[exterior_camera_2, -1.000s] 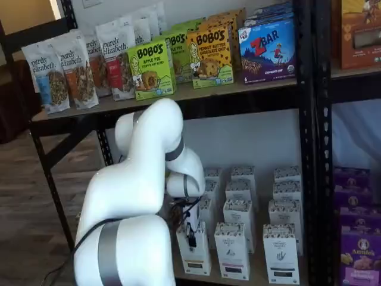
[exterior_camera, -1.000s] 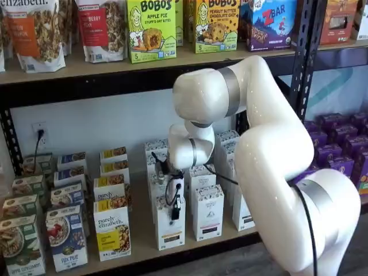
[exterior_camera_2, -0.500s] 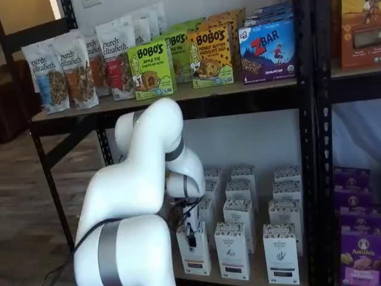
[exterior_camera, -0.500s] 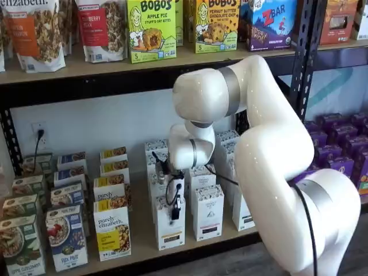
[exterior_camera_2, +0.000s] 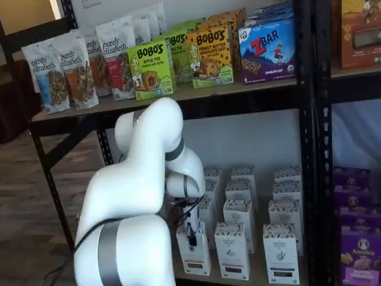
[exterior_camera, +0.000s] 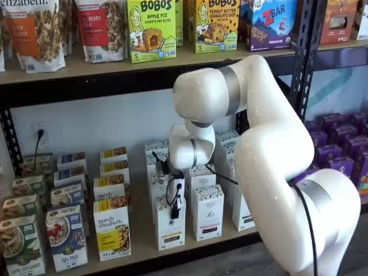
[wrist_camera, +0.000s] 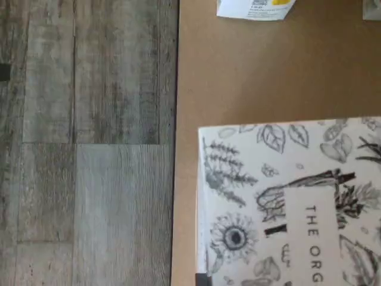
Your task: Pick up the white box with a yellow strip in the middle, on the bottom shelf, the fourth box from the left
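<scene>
The white box with a yellow strip (exterior_camera: 112, 232) stands at the front of the bottom shelf in a shelf view, right at my gripper. Its floral-print top shows large in the wrist view (wrist_camera: 256, 7). My gripper (exterior_camera: 175, 208) hangs in front of a white floral-print box (exterior_camera: 170, 227), the yellow-strip box itself. Only a dark finger and a cable show, so I cannot tell whether it is open or shut. It also shows in the other shelf view (exterior_camera_2: 190, 233). The wrist view looks down on the floral box's top (wrist_camera: 286, 202).
More white floral boxes (exterior_camera: 207, 211) stand in rows to the right. Cereal boxes (exterior_camera: 66, 237) stand to the left. The brown shelf board (wrist_camera: 268, 71) ends at a front edge with wood floor (wrist_camera: 83, 143) below. Purple boxes (exterior_camera: 339, 149) fill the neighbouring rack.
</scene>
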